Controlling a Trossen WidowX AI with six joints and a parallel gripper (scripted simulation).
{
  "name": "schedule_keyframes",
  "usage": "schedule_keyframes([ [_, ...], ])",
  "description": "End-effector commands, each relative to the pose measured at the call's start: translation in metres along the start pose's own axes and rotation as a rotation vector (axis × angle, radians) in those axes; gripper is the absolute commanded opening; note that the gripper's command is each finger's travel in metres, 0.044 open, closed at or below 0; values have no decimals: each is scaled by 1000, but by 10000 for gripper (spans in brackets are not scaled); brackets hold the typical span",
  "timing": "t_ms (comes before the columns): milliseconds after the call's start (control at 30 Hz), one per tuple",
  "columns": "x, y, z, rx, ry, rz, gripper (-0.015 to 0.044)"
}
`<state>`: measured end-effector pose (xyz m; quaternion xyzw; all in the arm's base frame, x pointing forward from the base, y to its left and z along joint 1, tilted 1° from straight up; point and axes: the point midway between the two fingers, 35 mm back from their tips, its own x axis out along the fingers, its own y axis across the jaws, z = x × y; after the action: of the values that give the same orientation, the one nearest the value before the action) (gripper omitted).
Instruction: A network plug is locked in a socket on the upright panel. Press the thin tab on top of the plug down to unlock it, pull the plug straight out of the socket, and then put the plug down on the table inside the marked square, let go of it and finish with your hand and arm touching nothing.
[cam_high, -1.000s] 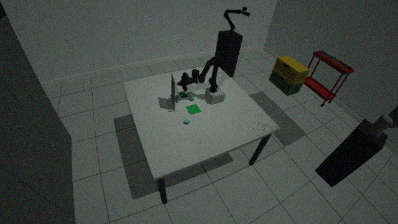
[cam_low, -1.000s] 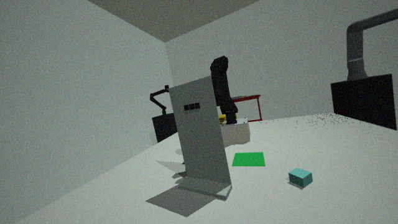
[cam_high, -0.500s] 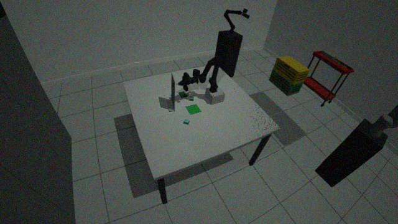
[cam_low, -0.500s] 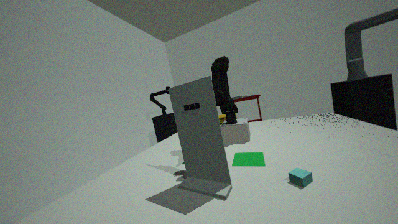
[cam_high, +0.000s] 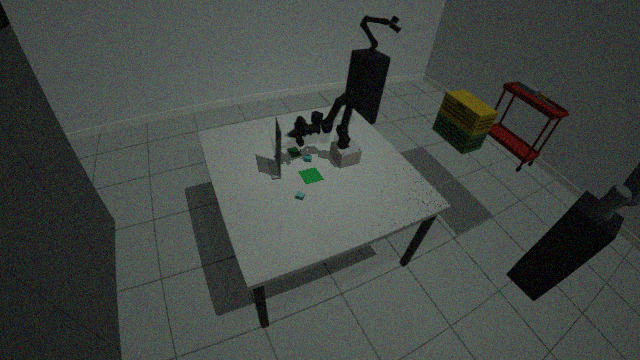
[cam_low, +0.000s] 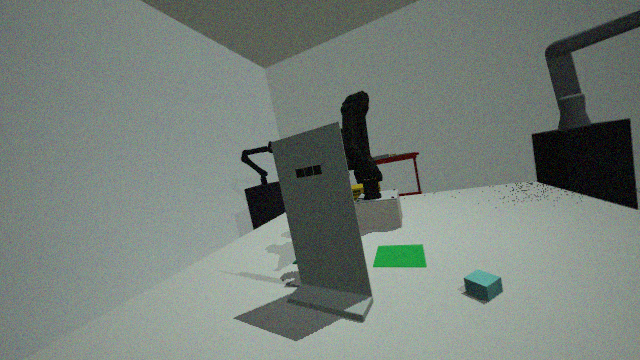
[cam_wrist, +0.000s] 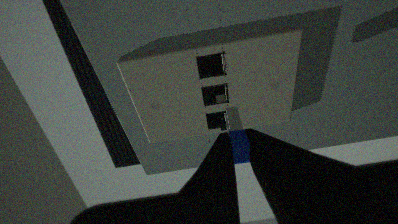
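The upright panel (cam_high: 278, 152) (cam_low: 322, 220) stands on the table. Its beige socket housing (cam_wrist: 170, 95) shows three dark openings in the wrist view. My gripper (cam_high: 290, 134) (cam_wrist: 236, 138) is shut on the plug (cam_wrist: 241, 147), whose blue body sits between the fingertips. The plug's greyish front end shows outside the openings, beside the lowest one. The fingertips are a little off the panel's face, high above the table. The tab cannot be made out. The flat green square (cam_high: 311, 175) (cam_low: 400, 256) lies on the table, away from the gripper.
A teal block (cam_high: 299, 195) (cam_low: 482, 285) lies in front of the square. Another teal block (cam_high: 307, 158) and a dark green thing (cam_high: 293, 151) lie below the arm. The arm's pale base block (cam_high: 346, 155) (cam_low: 381, 215) stands behind the square.
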<state>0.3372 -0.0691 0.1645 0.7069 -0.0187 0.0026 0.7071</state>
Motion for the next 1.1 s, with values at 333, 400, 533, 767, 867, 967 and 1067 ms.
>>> schedule_keyframes([
  [333,-8,2,-2,2,-3,5,0],
  [400,-9,2,-2,2,-3,5,0],
  [533,-10,2,-3,2,-3,5,0],
  [767,-13,2,-4,2,-3,4,0],
  [867,-15,2,-4,2,-3,4,0],
  [967,-16,2,-5,2,-3,4,0],
  [1067,-17,2,-5,2,-3,4,0],
])
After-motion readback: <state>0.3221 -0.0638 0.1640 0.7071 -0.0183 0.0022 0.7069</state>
